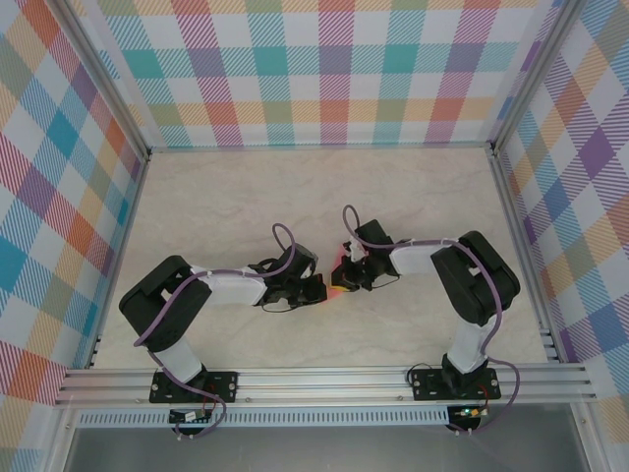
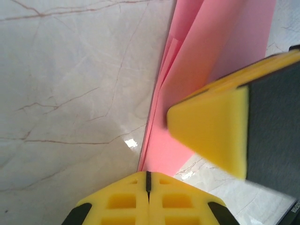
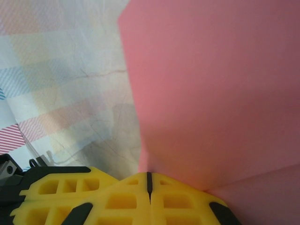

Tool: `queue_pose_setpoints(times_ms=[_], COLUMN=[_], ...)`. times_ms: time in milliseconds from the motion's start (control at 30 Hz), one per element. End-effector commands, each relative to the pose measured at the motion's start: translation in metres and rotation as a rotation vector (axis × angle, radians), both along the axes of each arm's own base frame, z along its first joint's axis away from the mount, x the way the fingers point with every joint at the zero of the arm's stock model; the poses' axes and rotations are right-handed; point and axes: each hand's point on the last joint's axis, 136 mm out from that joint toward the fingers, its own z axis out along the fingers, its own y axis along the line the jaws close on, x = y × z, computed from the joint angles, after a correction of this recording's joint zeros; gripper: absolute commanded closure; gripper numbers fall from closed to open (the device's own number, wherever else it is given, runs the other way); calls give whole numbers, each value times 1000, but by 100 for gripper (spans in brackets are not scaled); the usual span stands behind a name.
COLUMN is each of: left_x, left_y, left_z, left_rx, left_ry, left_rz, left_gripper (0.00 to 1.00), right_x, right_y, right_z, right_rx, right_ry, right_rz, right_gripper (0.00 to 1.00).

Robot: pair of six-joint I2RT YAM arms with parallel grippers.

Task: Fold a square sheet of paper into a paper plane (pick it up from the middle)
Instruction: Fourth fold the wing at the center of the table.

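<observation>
Hiding much of the folded pink paper (image 2: 206, 56), left gripper (image 2: 147, 175) and right gripper (image 3: 149, 175) are clenched on it over a marbled tabletop (image 1: 246, 197).

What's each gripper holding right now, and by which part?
Both are shut on the folded pink paper: the left gripper pinches its narrow bottom tip, the right gripper an edge of its broad flap.

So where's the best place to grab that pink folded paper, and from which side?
Probably at a folded edge, coming in edge-on to clamp both flat faces: the pink paper is thin and layered. The left end effector pinches its narrow end, the right end effector the opposite side.
</observation>
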Motion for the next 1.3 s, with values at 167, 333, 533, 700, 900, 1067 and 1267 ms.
queue_pose_setpoints(times_ms=[167,333,533,700,900,1067,1267], left_x=[-35,-38,-37,-38,-38,-36,-33], left_y=[39,40,39,38,37,35,33], left_z=[-44,-48,-47,-48,-47,-45,-43], left_rx=[175,180,177,174,169,165,158], left_ry=[154,164,163,167,163,156,147], left_rz=[15,11,4,0,-4,-9,-4], left_gripper=[100,100,100,100,100,100,100], right_x=[56,71,92,109,124,133,101], right_y=[-61,-79,-98,-113,-130,-128,-101], right_z=[-21,-22,-18,-16,-11,27,64], right_rx=[-147,-154,-168,-178,-194,-153,-35], right_ry=[-81,-91,-117,-128,-151,-234,-273], right_rz=[-173,-226,-289,-336,-379,-380,-324], right_gripper=[95,95,95,95,95,95,94])
